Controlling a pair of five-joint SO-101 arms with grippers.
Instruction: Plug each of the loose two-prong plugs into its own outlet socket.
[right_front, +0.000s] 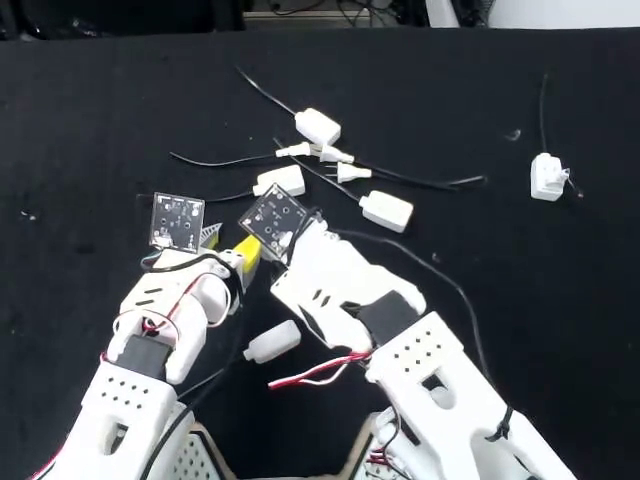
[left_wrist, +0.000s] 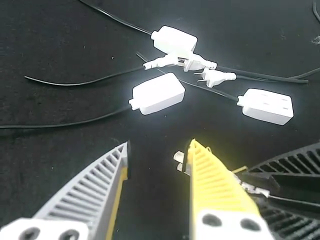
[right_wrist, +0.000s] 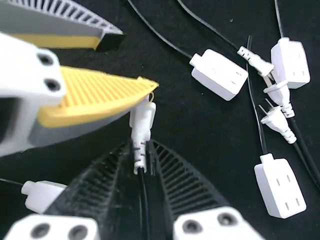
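My right gripper (right_wrist: 142, 150) has its black fingers shut on a white two-prong plug (right_wrist: 142, 121), whose cable runs back between them. The plug's prongs (left_wrist: 178, 162) peek out beside the yellow finger (left_wrist: 212, 185) of my left gripper (left_wrist: 157, 149), which is open with nothing between its grey and yellow fingers. In the high view both grippers (right_front: 228, 243) (right_front: 284, 248) sit close together at the table's middle. Just beyond lie three white outlet sockets (left_wrist: 157, 93) (left_wrist: 174, 40) (left_wrist: 266, 106) and three loose plugs (left_wrist: 162, 61) (left_wrist: 200, 63) (left_wrist: 218, 77) on black cables.
Another white socket (right_front: 546, 177) lies apart at the far right of the black table (right_front: 90, 110). A white socket block (right_front: 272, 342) rests between the two arms, near their bases. Thin black cables (right_front: 210, 160) cross the area behind the grippers.
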